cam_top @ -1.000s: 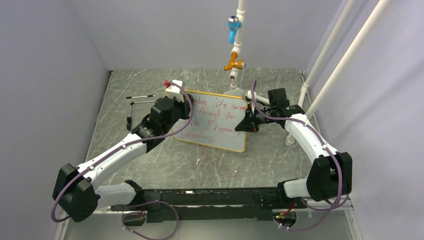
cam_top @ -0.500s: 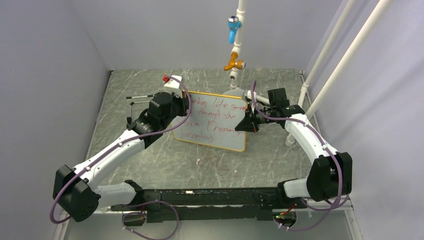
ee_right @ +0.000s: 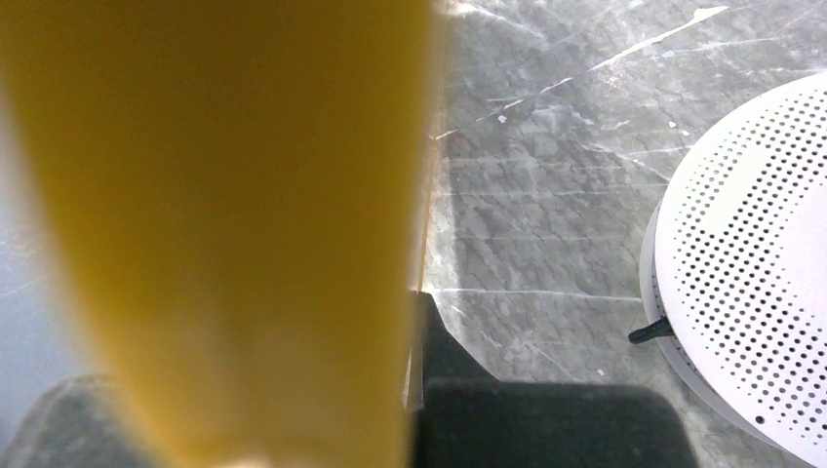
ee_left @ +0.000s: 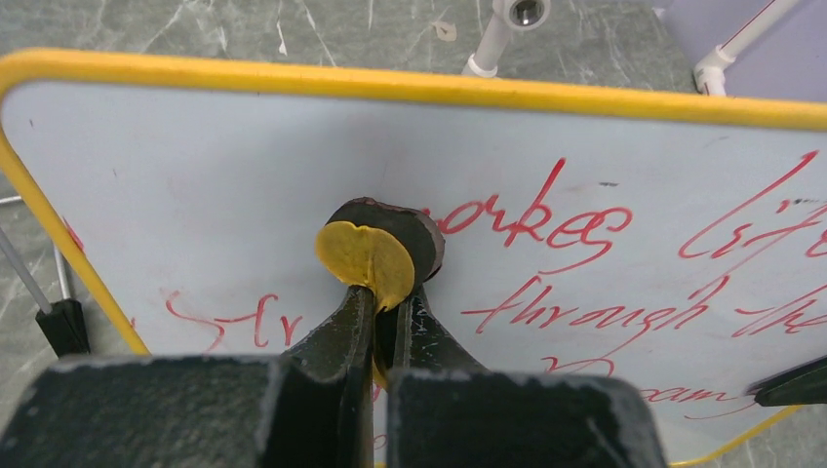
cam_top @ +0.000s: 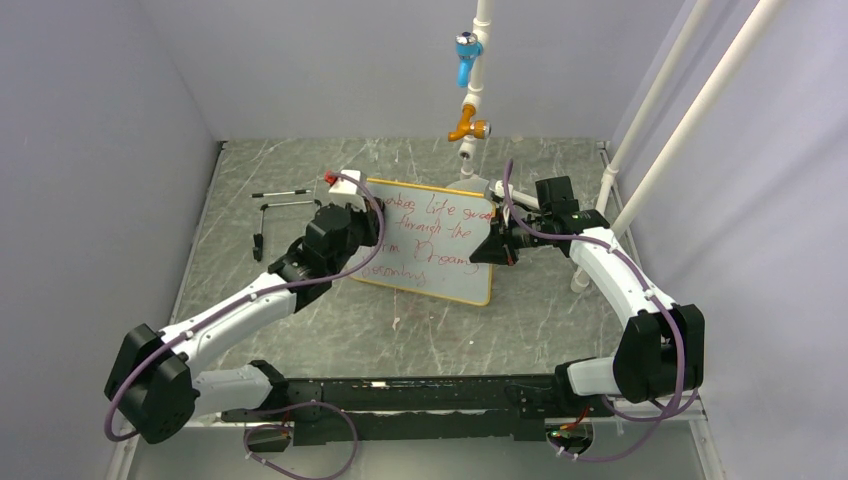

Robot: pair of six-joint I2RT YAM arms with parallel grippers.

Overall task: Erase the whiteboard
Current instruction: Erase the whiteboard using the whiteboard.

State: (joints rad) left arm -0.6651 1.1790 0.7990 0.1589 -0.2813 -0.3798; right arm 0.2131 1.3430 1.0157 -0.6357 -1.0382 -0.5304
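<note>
Red-scribbled whiteboard (cam_top: 440, 250) held up over the tabletop (cam_top: 300, 180), middle. At whiteboard's far-left part, left pincer (ee_left: 385, 304) clenched on round eraser (ee_left: 366, 258), yellow face outward, pressed to the surface. At whiteboard's right edge, right pincer (cam_top: 497, 247) clamped on its frame. Perforated disc (ee_right: 741, 253) just behind whiteboard.

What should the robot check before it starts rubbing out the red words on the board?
1. Eraser pinched in the left gripper: ok.
2. Eraser's dark pad against the whiteboard: ok, it looks pressed on.
3. Right gripper gripping the whiteboard's right edge: ok.
4. Red writing wiped away: not ok, lines of it cover the board.
5. Whiteboard lying flat on the table: not ok, it is held up at a tilt.
</note>
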